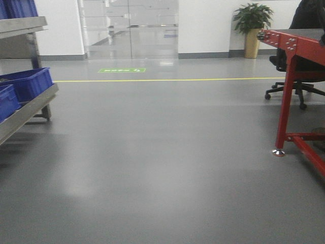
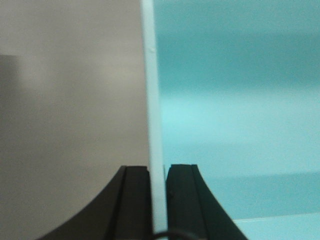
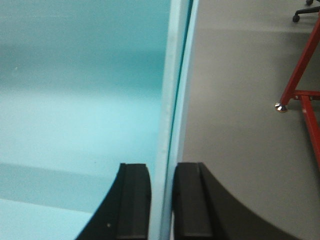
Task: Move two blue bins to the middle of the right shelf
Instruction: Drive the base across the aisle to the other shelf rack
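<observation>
Pinching the thin pale wall of a bin, the left gripper is pressing both black fingers against it, one on each side. The bin's inside is showing as smooth, glossy turquoise (washed out close to the lens) and is lying right of the wall; a plain grey surface is lying left of it. The right gripper is clamping a second wall in the same manner, with turquoise on its left and grey floor on its right, near a red frame. In the front view, darker blue shelf bins are sitting side by side on a metal shelf at the left edge.
</observation>
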`<state>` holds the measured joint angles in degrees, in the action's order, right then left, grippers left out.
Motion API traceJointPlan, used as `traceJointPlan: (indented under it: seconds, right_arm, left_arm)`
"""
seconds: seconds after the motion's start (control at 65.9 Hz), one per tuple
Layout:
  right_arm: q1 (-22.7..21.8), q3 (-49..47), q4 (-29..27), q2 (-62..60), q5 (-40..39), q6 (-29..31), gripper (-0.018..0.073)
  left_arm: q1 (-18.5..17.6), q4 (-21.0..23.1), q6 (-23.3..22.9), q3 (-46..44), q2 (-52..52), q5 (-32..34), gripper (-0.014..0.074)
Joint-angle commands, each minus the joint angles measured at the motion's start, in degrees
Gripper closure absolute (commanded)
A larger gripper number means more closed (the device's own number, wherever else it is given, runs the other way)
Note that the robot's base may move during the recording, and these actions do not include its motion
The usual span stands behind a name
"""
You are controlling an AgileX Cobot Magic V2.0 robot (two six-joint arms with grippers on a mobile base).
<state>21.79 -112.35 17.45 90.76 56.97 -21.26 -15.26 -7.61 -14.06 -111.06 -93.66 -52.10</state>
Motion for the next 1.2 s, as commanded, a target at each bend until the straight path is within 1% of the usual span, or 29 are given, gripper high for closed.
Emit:
traceJointPlan:
  seconds: [0.0, 1.184]
  right_arm:
    - [0.06, -1.04, 0.63, -1.34, -6.01, 0.9, 0.0722]
    - [0.06, -1.04, 0.63, -1.34, -6.01, 0.9, 0.0722]
  left_arm:
    - [0.09, -0.62, 0.42, -0.98, 0.77, 5.08, 0.0707]
    - [0.09, -0.62, 0.42, -0.98, 0.77, 5.19, 0.0707]
